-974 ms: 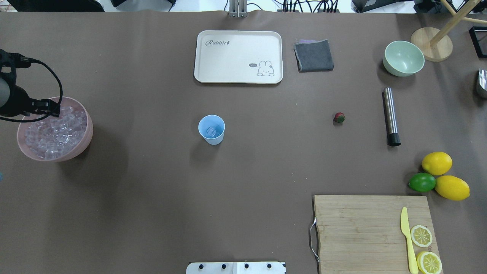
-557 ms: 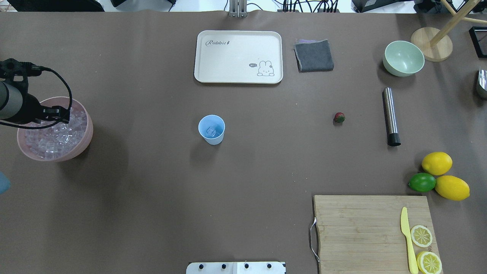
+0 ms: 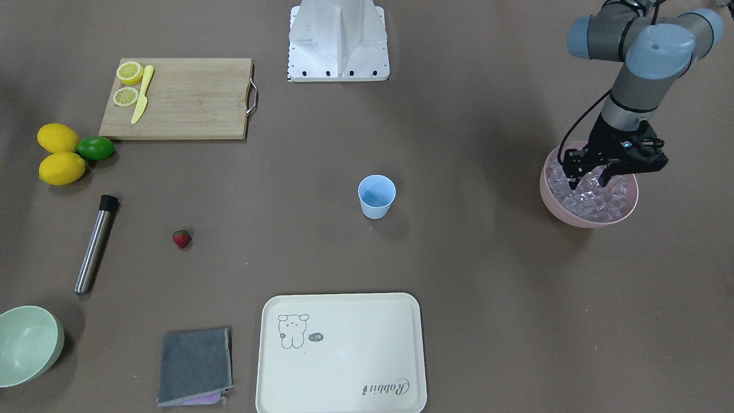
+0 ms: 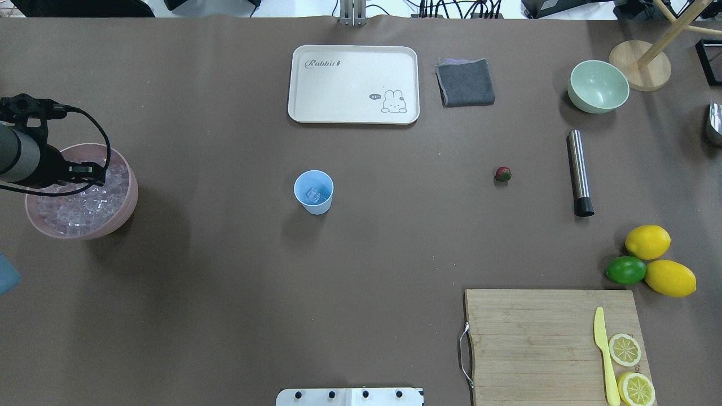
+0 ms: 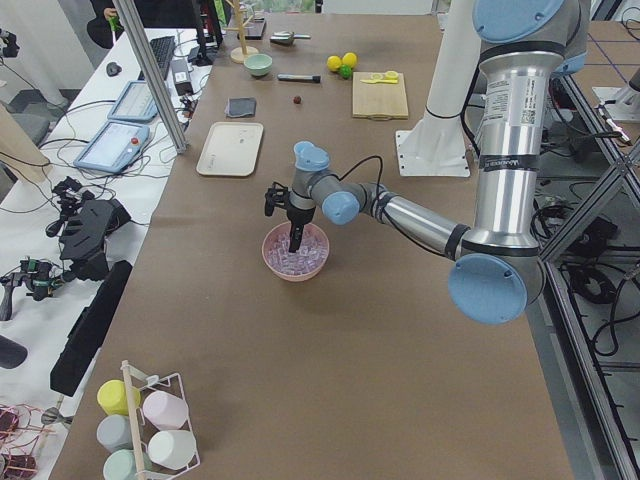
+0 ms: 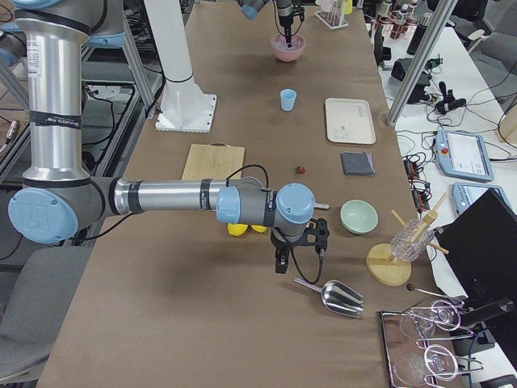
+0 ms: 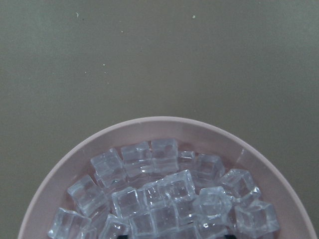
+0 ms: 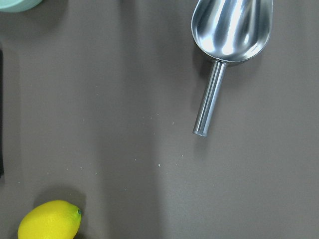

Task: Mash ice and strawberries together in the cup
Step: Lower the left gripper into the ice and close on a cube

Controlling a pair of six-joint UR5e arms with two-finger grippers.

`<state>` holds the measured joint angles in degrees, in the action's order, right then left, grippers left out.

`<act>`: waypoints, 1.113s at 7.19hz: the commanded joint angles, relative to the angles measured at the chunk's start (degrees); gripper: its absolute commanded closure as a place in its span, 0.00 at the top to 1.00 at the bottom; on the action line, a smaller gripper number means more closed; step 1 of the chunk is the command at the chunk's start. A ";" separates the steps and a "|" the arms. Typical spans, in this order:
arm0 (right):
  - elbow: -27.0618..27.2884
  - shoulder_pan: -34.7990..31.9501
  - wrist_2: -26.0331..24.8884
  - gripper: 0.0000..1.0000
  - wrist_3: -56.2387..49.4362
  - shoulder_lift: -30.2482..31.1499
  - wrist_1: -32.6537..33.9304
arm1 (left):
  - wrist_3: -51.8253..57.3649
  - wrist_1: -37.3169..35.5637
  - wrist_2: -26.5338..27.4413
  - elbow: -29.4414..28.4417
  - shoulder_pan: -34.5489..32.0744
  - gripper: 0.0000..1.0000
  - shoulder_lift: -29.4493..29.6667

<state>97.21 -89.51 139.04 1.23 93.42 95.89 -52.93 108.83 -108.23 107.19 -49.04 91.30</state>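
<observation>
The light blue cup (image 4: pixel 313 192) stands upright mid-table with one ice cube (image 4: pixel 313 195) inside. More ice (image 7: pixel 164 194) fills a pink bowl (image 3: pixel 550 201) at the table's left end. My left gripper (image 3: pixel 587 182) hangs over that bowl, open, its fingertips just above the cubes with nothing clearly held. The strawberry (image 4: pixel 502 174) lies alone on the table to the right of the cup. My right gripper (image 6: pixel 283 263) shows only in the exterior right view, above bare table near the lemons; I cannot tell whether it is open or shut.
A steel muddler (image 4: pixel 580 172) lies right of the strawberry. A cream tray (image 4: pixel 353 113), grey cloth (image 4: pixel 465 82) and green bowl (image 4: pixel 598 85) sit at the far edge. Lemons and a lime (image 4: pixel 625 270), a cutting board (image 4: pixel 536 338) and a metal scoop (image 8: pixel 232 30) are on the right.
My left gripper has shifted a little farther in over the pink bowl, toward the ice. The cup, strawberry and the rest have not moved.
</observation>
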 commanded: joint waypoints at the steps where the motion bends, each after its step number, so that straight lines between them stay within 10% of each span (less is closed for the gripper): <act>1: 0.00 -0.05 0.00 1.00 0.00 0.01 0.00 | 0.10 0.24 0.03 -0.05 0.70 0.60 -0.59; 8: 0.00 0.03 -0.26 1.00 0.00 -0.08 0.00 | 0.19 0.15 0.12 -0.67 2.02 0.53 -0.68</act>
<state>97.15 -89.52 138.92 1.23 93.35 95.89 -52.75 109.00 -108.11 106.78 -47.25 90.63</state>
